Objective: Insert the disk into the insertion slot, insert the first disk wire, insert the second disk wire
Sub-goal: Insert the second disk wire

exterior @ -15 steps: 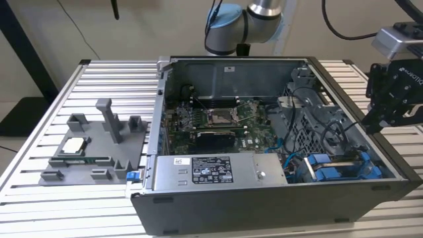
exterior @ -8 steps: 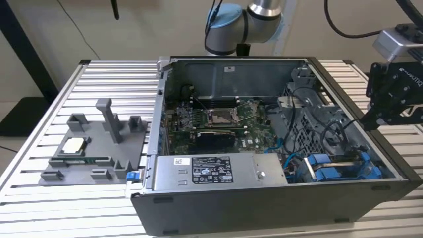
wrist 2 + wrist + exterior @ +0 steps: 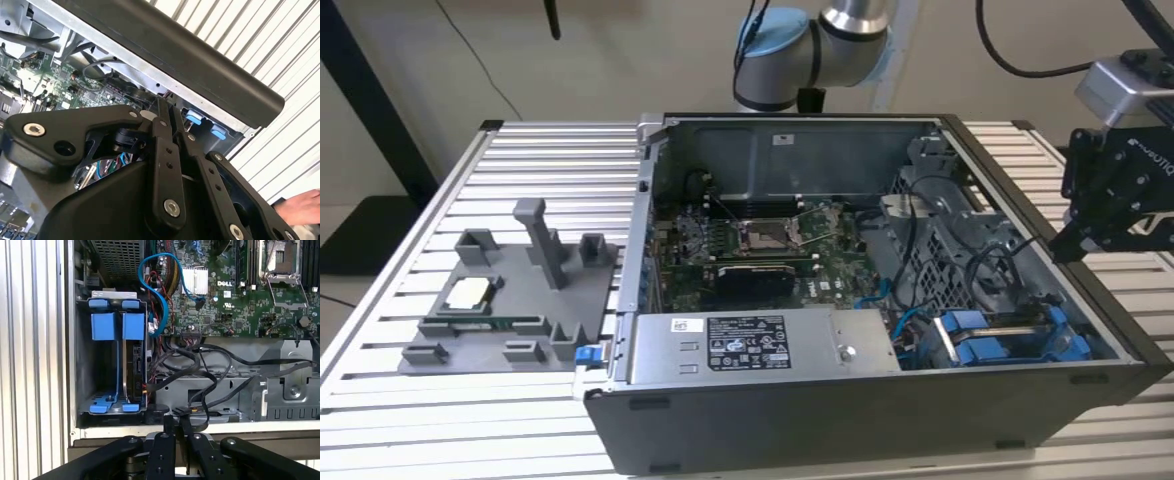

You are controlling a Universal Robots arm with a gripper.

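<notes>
Disk (image 3: 135, 365): seated on edge in the slot (image 3: 84, 370), blue carrier tabs at both ends, in the corner of the case (image 3: 854, 420) nearest the exterior view's right. Gripper (image 3: 174, 426): fingers nearly together, most likely with something between them, poised over the case wall near black cables (image 3: 200, 365). Hand (image 3: 300, 207): over the slatted table (image 3: 400, 400).

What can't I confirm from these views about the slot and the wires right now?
- What the insertion slot holds: first wrist view, blue rails and shadow cover its inside.
- Whether the nearly shut gripper pinches a wire: first wrist view, its own fingers and black cables crowd the tips.
- The hand: cut off by the second wrist view's edge.
</notes>
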